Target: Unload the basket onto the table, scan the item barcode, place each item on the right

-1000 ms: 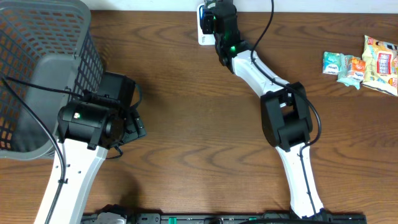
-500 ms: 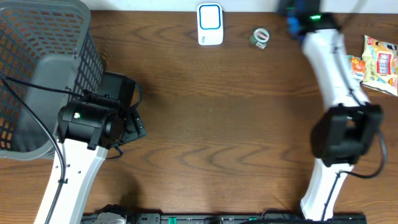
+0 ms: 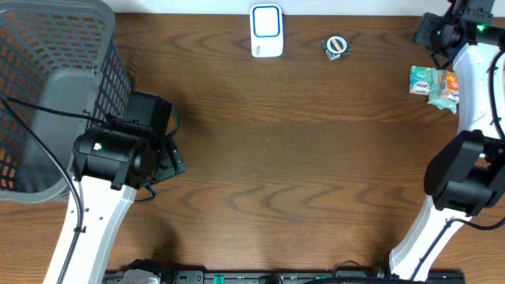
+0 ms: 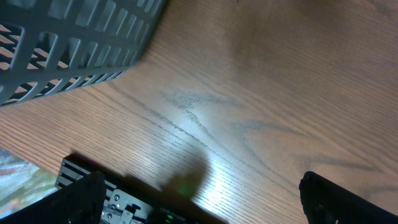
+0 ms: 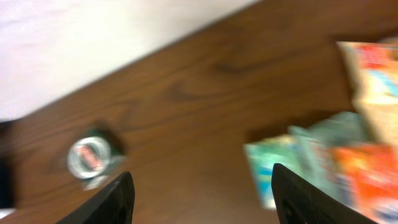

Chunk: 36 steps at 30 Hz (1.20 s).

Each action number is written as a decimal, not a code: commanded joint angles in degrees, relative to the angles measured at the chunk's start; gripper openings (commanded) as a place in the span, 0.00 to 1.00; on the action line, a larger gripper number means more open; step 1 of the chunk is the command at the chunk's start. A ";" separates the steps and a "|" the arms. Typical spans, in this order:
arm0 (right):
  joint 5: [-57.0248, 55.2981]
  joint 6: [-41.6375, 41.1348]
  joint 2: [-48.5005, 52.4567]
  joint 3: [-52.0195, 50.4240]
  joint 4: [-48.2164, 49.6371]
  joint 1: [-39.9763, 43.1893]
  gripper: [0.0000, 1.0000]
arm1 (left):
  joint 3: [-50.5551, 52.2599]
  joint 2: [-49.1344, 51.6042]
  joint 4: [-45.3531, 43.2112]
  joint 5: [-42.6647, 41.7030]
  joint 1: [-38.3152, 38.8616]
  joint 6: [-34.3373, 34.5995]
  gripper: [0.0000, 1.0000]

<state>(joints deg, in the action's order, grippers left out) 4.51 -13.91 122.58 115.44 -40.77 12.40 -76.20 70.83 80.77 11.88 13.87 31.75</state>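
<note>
Wood-grain table (image 3: 260, 158), white scanner (image 3: 267, 30), grey basket (image 3: 47, 95)

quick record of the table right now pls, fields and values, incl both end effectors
scanner: white with blue outline, far edge of the table, nothing held at it
round item: small, lying right of the scanner, apart from it
snack packets: cluster at the right, partly hidden by the right arm
basket: grey mesh, far left
left end effector: open, empty, over bare wood beside the basket
right end effector: open, empty, above the wood between round item and snack packets
</note>
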 commanded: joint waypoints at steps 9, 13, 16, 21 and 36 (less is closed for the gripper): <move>9.16 9.75 10.88 -0.48 10.91 -11.04 0.95 | -0.02 -0.11 0.15 -0.28 -0.28 0.72 0.98; 6.88 12.94 15.91 -0.48 15.52 -14.03 0.99 | -0.02 -0.11 0.15 -0.28 -0.28 0.72 0.98; 1.31 12.96 18.67 -0.48 18.67 -15.52 0.99 | -0.02 -0.11 0.15 -0.28 -0.28 0.72 0.98; -1.18 18.60 22.03 -0.48 22.93 -17.14 0.99 | -0.02 -0.11 0.15 -0.28 -0.28 0.72 0.98; -2.40 23.50 24.52 -0.48 24.15 -16.90 0.91 | -0.02 -0.11 0.15 -0.31 -0.28 0.72 0.98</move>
<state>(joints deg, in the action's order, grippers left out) 2.50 9.41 144.92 115.02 -15.42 -4.56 -76.20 70.83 80.75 11.88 13.87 31.75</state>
